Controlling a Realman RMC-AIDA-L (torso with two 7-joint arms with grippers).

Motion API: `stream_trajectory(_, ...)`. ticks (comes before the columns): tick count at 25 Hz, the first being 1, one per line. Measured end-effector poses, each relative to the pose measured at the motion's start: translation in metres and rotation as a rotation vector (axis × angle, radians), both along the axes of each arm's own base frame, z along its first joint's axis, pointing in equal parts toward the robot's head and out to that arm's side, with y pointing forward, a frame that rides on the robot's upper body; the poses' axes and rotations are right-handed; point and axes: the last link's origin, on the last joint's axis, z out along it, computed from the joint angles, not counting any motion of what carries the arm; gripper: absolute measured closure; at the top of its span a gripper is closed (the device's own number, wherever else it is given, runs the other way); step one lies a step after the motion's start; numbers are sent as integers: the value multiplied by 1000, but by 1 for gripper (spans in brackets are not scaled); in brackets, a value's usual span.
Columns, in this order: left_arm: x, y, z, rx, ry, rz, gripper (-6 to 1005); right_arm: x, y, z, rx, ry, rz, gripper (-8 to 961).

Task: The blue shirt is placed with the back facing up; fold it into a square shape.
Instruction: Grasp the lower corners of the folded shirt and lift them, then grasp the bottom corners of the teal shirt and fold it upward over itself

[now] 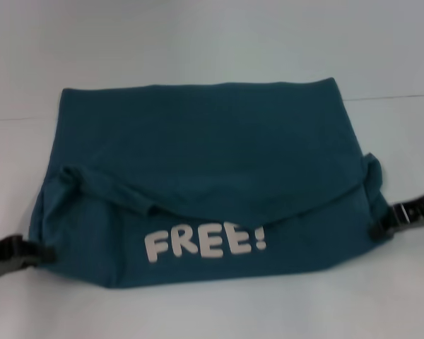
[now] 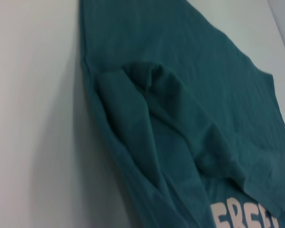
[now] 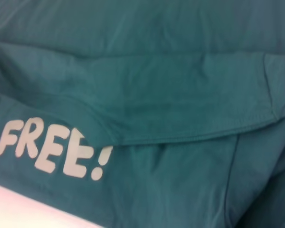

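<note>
Nearest edge of the blue shirt (image 1: 212, 183) sits btwn the two arms, spread on the white desk (image 1: 198, 42). Left pincer (image 1: 48, 254) is right at the shirt's near-left corner, tips touching the fabric edge, it's clenched on cloth tbh. Right pincer (image 1: 377, 230) is at the near-right side, tip up against the hem, same deal, it's clenched on cloth too. Btwn them, a bit in from both, the white "FREE!" print (image 1: 205, 242) faces up, so the shirt isn't plain. Just beyond the print, further from both pincers, a folded-over flap (image 1: 219, 162) w/ a curved hem lies across the body. The left sleeve bunches just past the left pincer, wrist cam shows the rumpled fold (image 2: 147, 109). Far edge of the shirt is straight, well away from both pincers.
</note>
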Motion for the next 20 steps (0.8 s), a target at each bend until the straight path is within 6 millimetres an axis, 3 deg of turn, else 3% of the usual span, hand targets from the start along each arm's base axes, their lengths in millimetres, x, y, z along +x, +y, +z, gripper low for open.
stream_trajectory(5, -6, -31, 6, -82, -30, 3, 962, 8, -24, 0, -103, 34, -39, 908)
stream_trajectory(12, -7, -58, 12, -202, -50, -2, 963, 10, -48, 1, -222, 84, -67, 909)
stream_trajectory(16, -7, -67, 17, -233, -67, -3, 963, 8, -55, 4, -242, 131, -53, 909)
stream_trajectory(20, 2, -64, 35, -217, -103, -70, 962, 2, -52, 19, -194, 232, 5, 908)
